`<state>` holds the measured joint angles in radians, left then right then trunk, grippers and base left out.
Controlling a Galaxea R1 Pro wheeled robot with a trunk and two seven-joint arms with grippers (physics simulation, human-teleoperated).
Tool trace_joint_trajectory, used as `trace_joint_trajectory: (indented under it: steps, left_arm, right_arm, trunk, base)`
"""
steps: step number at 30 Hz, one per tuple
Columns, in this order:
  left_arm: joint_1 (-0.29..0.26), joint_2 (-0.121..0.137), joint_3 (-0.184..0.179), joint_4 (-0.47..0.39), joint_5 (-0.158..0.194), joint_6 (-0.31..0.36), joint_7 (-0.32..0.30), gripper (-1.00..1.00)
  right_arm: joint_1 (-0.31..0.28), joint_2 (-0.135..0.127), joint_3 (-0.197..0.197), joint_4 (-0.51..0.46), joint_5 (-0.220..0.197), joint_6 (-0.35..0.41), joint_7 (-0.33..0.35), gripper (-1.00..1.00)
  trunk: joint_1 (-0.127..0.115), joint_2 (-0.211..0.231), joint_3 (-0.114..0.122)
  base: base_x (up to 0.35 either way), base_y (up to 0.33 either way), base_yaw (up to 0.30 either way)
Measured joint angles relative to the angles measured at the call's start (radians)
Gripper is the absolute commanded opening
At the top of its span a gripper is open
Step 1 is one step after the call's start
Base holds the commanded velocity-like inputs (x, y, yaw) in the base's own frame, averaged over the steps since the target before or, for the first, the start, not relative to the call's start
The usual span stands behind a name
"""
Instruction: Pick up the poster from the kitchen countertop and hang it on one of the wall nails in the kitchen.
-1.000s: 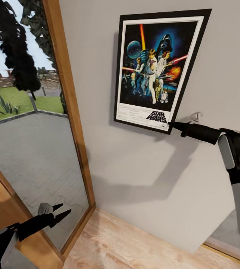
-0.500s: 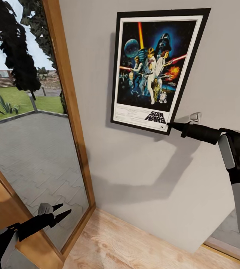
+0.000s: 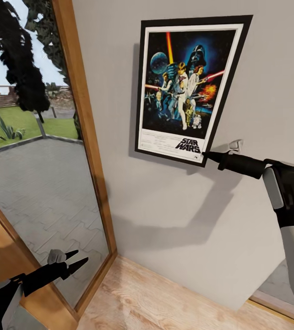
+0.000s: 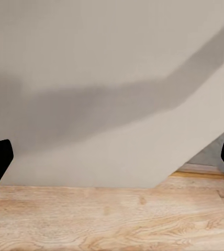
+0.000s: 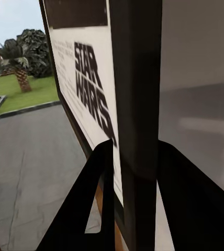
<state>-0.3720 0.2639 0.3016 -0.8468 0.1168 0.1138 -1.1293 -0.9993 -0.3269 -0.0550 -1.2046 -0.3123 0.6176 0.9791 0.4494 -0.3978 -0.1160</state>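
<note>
The right gripper (image 3: 207, 156) is pinched shut on the bottom right corner of the poster (image 3: 188, 87), and in the wrist cam its fingers (image 5: 91, 204) sit on both sides of the black frame edge right by the STAR WARS logo. The poster's up against the grey wall (image 3: 174, 211), tilted a bit, beside the wood-framed glass door (image 3: 80, 114). The left gripper (image 3: 73, 261) hangs low by the door with its fingers spread and nothing in them, wood floor (image 3: 165, 302) below
</note>
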Motion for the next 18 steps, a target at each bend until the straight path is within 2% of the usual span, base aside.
trace_joint_trajectory:
  steps: [18]
  left_arm:
    - [0.000,0.000,0.000,0.000,0.000,0.000,0.000,1.00]
  right_arm:
    - [0.000,0.000,0.000,0.000,0.000,0.000,-0.001,-1.00]
  trunk:
    - [0.000,0.000,0.000]
  base:
    - [0.000,0.000,0.000]
